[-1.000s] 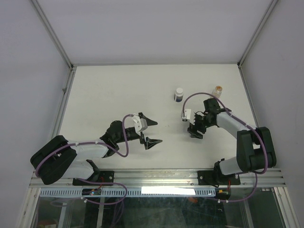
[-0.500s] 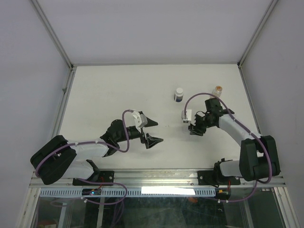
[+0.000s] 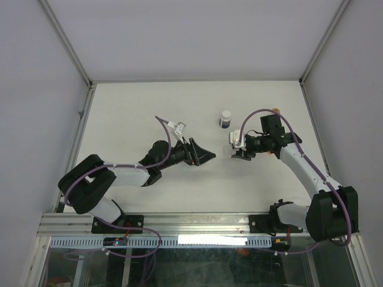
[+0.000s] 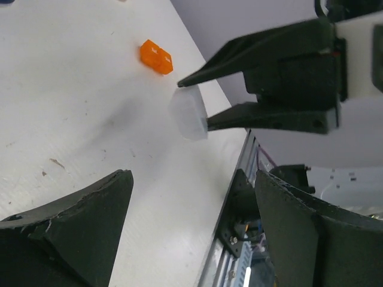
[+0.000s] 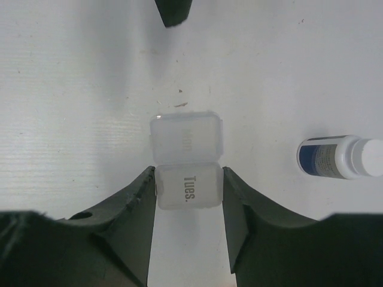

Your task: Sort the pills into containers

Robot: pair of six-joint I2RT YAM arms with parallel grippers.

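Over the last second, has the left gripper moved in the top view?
Yes. The left gripper has shifted right and slightly toward the far side of the table. That brings it closer to the white bottle, which has stayed put.

Frosted translucent plastic box (image 5: 187,161); matt white table (image 5: 72,119).

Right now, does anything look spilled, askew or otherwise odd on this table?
Nothing spilled or damaged. One oddity: the right hand grips the two-cell box by its "Tues." cell alone, so the other cell juts out beyond the grip, unsupported. The white bottle sits apart.
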